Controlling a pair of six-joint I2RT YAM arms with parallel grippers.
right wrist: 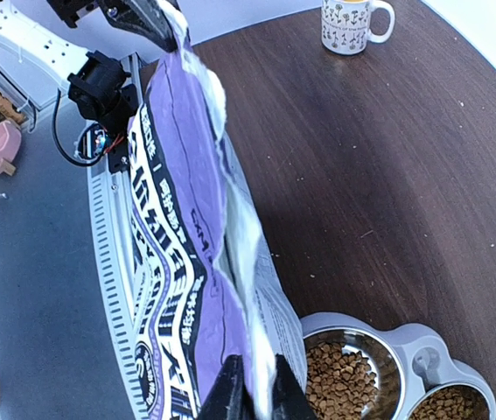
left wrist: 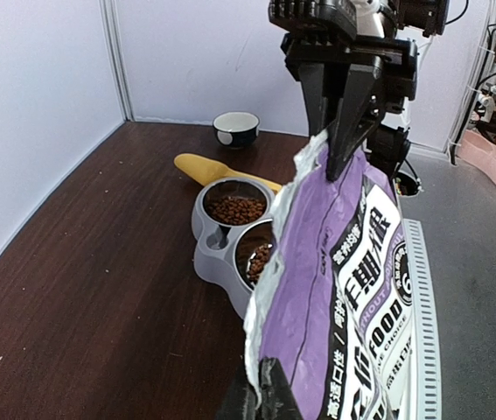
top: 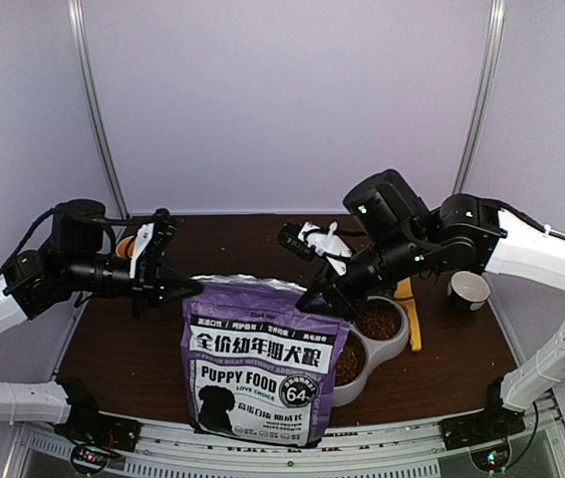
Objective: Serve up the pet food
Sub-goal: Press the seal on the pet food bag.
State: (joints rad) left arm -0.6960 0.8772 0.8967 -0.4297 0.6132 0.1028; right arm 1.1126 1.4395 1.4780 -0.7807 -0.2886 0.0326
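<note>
The pet food (top: 379, 321) is reddish-brown kibble lying in both cups of a grey double bowl (top: 403, 339), right of the upright purple-and-white bag (top: 262, 368). My left gripper (top: 184, 291) is shut on the bag's top left corner. My right gripper (top: 312, 299) is shut on its top right corner. In the left wrist view the left gripper (left wrist: 261, 385) pinches the silver-lined bag edge (left wrist: 269, 297), with kibble (left wrist: 236, 210) in the bowl beyond. In the right wrist view the right gripper (right wrist: 259, 376) pinches the bag edge (right wrist: 239, 227) beside the kibble (right wrist: 339, 381).
A yellow scoop (top: 409, 309) lies right of the bowl. A white mug (top: 469, 289) stands at the far right. Another mug (top: 126, 244) stands at the back left, partly behind my left arm. The table's front edge is just below the bag.
</note>
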